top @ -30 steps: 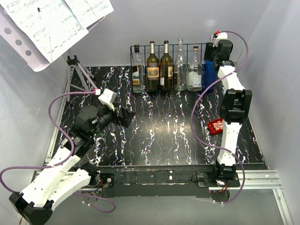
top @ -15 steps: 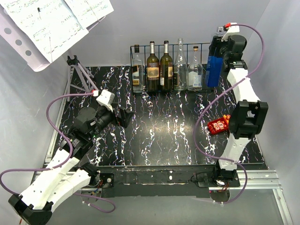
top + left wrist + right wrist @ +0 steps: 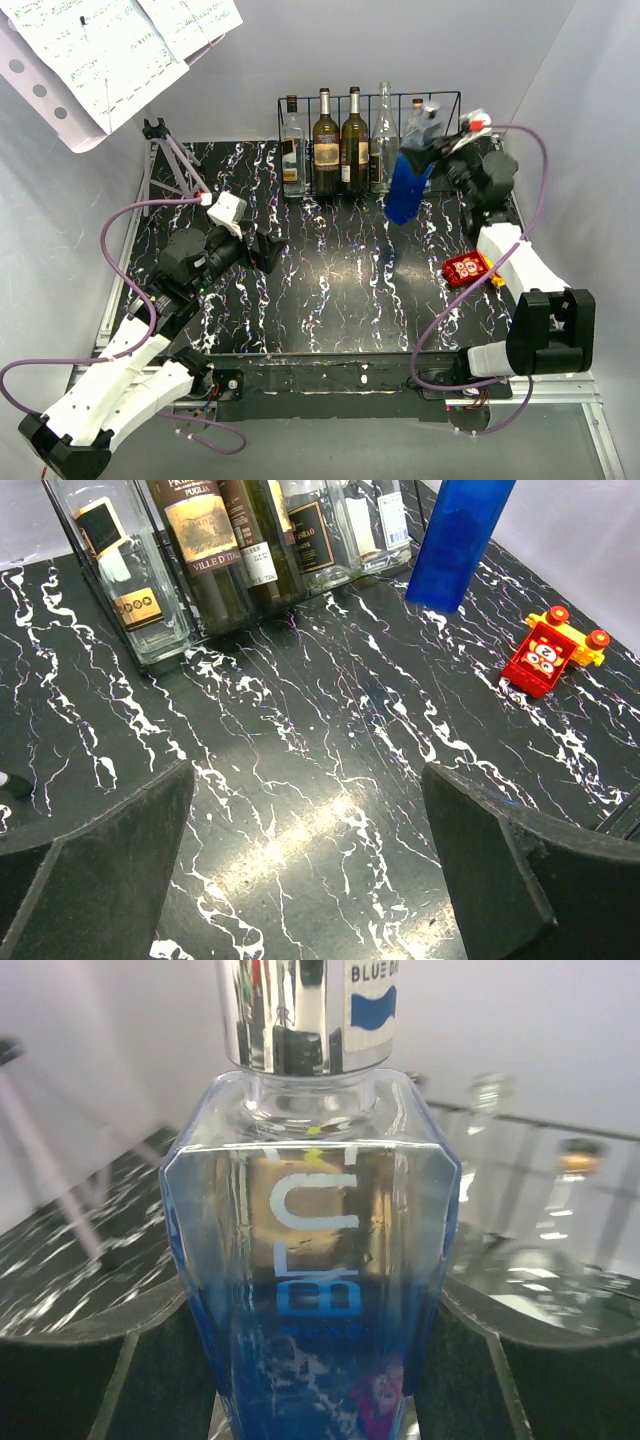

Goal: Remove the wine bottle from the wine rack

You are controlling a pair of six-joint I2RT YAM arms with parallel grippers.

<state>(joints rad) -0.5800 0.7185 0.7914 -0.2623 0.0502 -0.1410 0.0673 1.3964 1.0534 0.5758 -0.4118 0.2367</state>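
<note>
The right gripper (image 3: 447, 152) is clenched around the upper part of the blue wine bottle (image 3: 405, 190), holding it clear of the wine rack (image 3: 300, 98) and off the marbled black desk (image 3: 340, 290), just in front of the rack's right end. The bottle is tilted, its silver cap toward the far right corner of the desk and its base leaning toward the middle. From the right wrist camera the bottle (image 3: 310, 1290) fills the view, with a dark finger (image 3: 90, 1360) on either side of its blue glass (the label on the cap reads "BLUE").

The rack stands along the far edge of the desk with five bottles in it: a square clear bottle (image 3: 292, 150) at the left end, two dark wine bottles (image 3: 325, 145) beside it, a tall clear bottle (image 3: 384, 135), and a short clear bottle (image 3: 417, 104) mostly hidden behind the lifted one.

The left gripper (image 3: 270, 250) hangs over the left half of the desk with its jaws spread wide and nothing between them, well apart from the rack. A red toy (image 3: 468, 268) lies near the right edge, and sheet music (image 3: 100, 50) overhangs the far left corner
</note>
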